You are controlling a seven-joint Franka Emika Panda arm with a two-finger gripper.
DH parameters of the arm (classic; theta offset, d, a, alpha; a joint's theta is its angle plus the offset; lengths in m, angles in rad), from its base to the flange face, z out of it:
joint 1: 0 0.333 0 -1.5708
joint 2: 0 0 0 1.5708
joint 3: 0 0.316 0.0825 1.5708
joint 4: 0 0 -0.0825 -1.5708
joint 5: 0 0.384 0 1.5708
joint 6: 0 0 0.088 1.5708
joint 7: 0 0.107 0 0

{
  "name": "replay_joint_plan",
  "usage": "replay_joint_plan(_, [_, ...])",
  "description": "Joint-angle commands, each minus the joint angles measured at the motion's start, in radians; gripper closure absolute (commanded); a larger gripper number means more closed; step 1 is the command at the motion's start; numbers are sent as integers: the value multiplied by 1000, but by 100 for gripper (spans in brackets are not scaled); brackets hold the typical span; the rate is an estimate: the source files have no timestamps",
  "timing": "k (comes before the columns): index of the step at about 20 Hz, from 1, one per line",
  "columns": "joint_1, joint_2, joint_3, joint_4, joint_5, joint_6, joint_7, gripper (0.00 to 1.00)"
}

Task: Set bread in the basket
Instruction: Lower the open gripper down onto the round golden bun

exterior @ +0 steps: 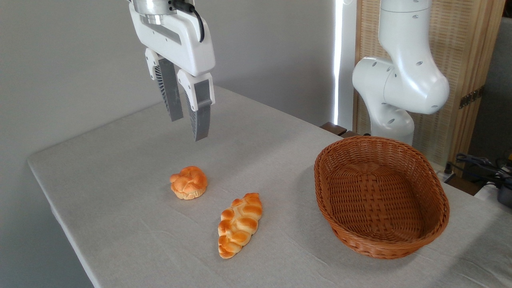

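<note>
The bread is showing a glossy golden-orange knotted top over a paler cream base, and the longer braided loaf is wearing the same orange glaze on its plaited bumps with pale yellow in the seams between them. The basket is glowing reddish-brown, its wicker woven in fine rows with a checked panel on the floor and a braided rim, all of it sitting on a bench that is showing pale grey-beige cloth. The pincer is carrying a white body with grey ribbed fingers, while the arm is shining plain white against a grey wall and a tan slatted screen.
</note>
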Motion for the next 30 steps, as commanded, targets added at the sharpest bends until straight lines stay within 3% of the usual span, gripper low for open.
replay_joint_plan(1, [20,21,5,4,11,-17,0,0])
replay_joint_plan(11, [11,34,-5,-10,11,-10,0,0])
replay_joint_plan(18, [-89,34,-18,-180,5,190,-2,0])
replay_joint_plan(23, [-92,44,-111,-254,2,238,3,0])
replay_joint_plan(27, [-95,63,-145,-332,6,358,1,0])
replay_joint_plan(30, [-98,87,-150,-338,9,375,1,0])
